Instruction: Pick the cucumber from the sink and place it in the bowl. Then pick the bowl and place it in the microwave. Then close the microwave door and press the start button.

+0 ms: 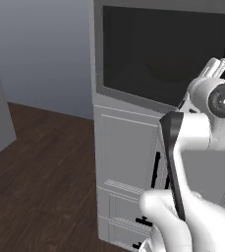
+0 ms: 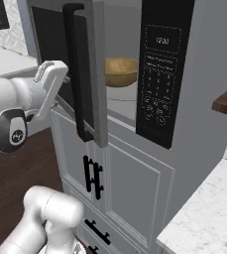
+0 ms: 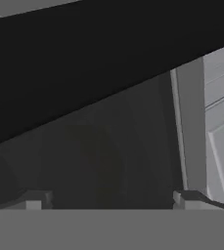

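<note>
While swung most of the way toward the microwave (image 2: 184,74), the microwave door (image 2: 87,74) stands partly ajar, dark handle (image 2: 78,74) facing out. Through the gap, at 3 o'clock from the door edge, sits the bowl (image 2: 121,71) on the cavity floor, left of the black control panel (image 2: 164,69). Cannot tell from here whether the cucumber lies in it. At 9 o'clock from the door, pressed close against its dark window, works the gripper (image 3: 113,197), fingertips (image 3: 184,197) spread well apart, pinching nothing. Below, panelled grey cabinets (image 2: 130,183); at 4 o'clock, a white marble counter (image 2: 209,218).
</note>
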